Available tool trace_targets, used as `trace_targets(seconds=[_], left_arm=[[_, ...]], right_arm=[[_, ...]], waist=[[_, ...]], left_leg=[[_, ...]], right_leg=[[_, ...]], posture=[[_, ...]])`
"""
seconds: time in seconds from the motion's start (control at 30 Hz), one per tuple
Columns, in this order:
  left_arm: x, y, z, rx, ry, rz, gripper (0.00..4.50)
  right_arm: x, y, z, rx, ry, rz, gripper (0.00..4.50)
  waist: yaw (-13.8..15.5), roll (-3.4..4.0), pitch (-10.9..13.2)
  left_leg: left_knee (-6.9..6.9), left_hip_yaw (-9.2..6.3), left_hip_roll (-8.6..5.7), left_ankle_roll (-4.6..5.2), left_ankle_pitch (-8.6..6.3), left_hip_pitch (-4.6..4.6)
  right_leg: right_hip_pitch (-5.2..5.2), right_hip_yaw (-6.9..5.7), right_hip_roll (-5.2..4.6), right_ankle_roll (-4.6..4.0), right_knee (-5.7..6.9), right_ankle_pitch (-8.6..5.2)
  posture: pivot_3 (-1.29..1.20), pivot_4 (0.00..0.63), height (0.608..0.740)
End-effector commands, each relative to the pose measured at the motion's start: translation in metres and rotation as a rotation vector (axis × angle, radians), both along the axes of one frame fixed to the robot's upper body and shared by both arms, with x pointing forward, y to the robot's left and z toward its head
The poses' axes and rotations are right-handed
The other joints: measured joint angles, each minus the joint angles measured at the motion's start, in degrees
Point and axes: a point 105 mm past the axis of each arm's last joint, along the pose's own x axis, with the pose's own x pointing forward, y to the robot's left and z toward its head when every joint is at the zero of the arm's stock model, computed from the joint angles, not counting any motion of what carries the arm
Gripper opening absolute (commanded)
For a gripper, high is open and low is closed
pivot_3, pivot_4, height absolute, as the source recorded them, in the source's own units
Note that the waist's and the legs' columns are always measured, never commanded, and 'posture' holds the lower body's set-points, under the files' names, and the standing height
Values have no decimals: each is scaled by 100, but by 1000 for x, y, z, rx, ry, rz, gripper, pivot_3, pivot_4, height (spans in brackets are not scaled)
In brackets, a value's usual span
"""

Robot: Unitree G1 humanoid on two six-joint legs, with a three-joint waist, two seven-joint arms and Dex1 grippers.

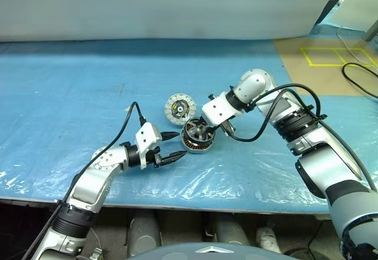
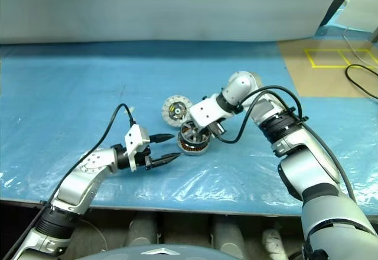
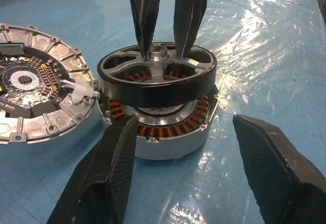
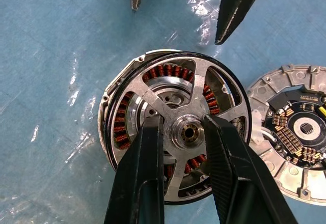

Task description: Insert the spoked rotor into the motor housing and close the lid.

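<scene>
Pinching the hub of the spoked rotor (image 4: 178, 132), right gripper (image 4: 186, 132) fingers closed on it, rotor just above the motor housing (image 3: 163, 127), slightly offset. Left gripper (image 1: 175, 146) jaws apart, empty, just beside the housing. Lid (image 1: 179, 108) touching the housing's far side.

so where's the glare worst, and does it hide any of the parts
Left wrist view: bright glare on the plastic sheet beyond the spoked rotor, which stays legible. Right wrist view: small glints beside the motor housing; windings clear. Head views: sheen along the sheet's near edge, away from the lid.
</scene>
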Motion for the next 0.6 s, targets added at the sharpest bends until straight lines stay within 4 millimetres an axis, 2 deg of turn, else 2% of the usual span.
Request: trace_targets(seconds=[0.03,0.13,0.37,0.57,0.6], left_arm=[[-2,-3,9,-13,-33,-16,3143],[-2,-3,9,-14,-32,-17,3143],[-2,-3,9,-14,-34,-16,3143],[-1,-3,9,-13,-33,-18,3143],[-1,-3,10,-13,-32,-18,3143]], right_arm=[[-6,1,3,-4,-4,44,746],[-8,4,4,5,5,53,746],[0,4,-1,-4,-43,43,746],[-2,5,4,8,-48,61,2736],[-2,5,7,12,-56,60,2736]], waist=[[0,0,0],[0,0,0],[-1,0,0],[-2,0,0],[-2,0,0]], left_leg=[[0,0,0,0,0,0],[0,0,0,0,0,0],[1,0,0,0,0,0],[1,0,0,1,1,-1],[1,0,0,1,1,-1]], right_leg=[[0,0,0,0,0,0],[0,0,0,0,0,0],[0,0,0,0,1,0],[0,0,0,0,0,0],[0,0,0,0,0,0]], posture=[[0,150,740],[0,150,740],[0,150,740],[0,150,740],[0,150,740]])
